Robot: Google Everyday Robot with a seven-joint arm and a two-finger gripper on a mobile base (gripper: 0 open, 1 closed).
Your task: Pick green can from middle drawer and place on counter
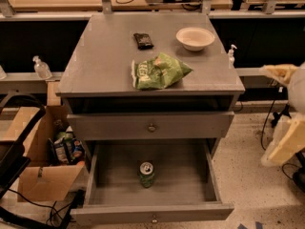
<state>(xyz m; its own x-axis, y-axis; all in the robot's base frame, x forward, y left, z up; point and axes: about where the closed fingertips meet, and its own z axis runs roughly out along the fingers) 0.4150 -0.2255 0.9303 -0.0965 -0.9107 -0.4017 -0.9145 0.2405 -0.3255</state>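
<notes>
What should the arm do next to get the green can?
Probably swing the gripper, now at the far right beside the counter, down over the green can standing upright in the open middle drawer; nothing holds it yet.

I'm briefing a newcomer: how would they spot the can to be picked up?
Find the grey cabinet; its lower, pulled-out drawer holds one thing. That is the can: small, dark green, silver-topped, upright mid-floor, unlike the flat green bag on the counter above. The claw is at the right edge, well away.
</notes>
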